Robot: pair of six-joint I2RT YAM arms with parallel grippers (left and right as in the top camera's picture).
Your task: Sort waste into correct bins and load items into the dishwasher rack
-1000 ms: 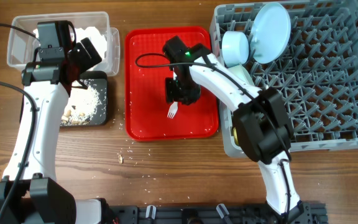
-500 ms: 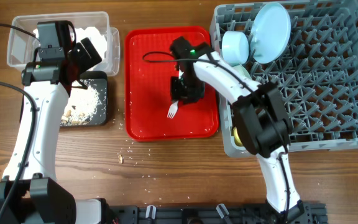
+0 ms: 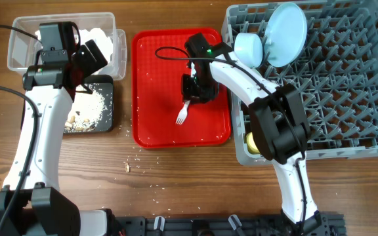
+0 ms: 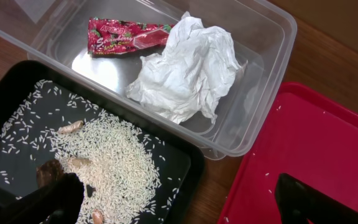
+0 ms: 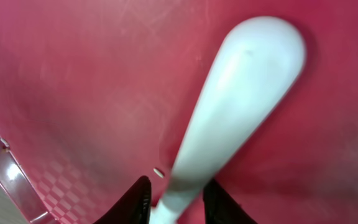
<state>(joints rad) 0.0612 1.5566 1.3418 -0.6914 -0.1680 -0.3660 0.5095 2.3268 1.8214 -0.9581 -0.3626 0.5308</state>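
Observation:
My right gripper (image 3: 192, 97) is low over the red serving tray (image 3: 156, 78), its fingers (image 5: 176, 199) closing around the white fork (image 3: 182, 118). The tines stick out towards the tray's front, and the fork's rounded end fills the right wrist view (image 5: 241, 106). My left gripper (image 3: 87, 62) is open and empty (image 4: 179, 208) above the black tray (image 4: 185, 162) of rice scraps (image 4: 114, 155). The clear tub (image 4: 272, 37) holds the red wrapper (image 4: 126, 36) and the white tissue (image 4: 185, 65). The grey rack (image 3: 333, 98) holds the blue plate (image 3: 286, 33), the blue bowl (image 3: 248, 49) and the yellow cup (image 3: 251, 141).
The red serving tray lies between the two bins and the rack. Loose rice grains (image 3: 135, 160) are scattered on the wooden table in front of it. The right arm crosses the rack's left edge.
My right gripper has shifted a little back and to the right over the red tray, so more of the fork shows. The fork's tines have barely moved. The left arm is still.

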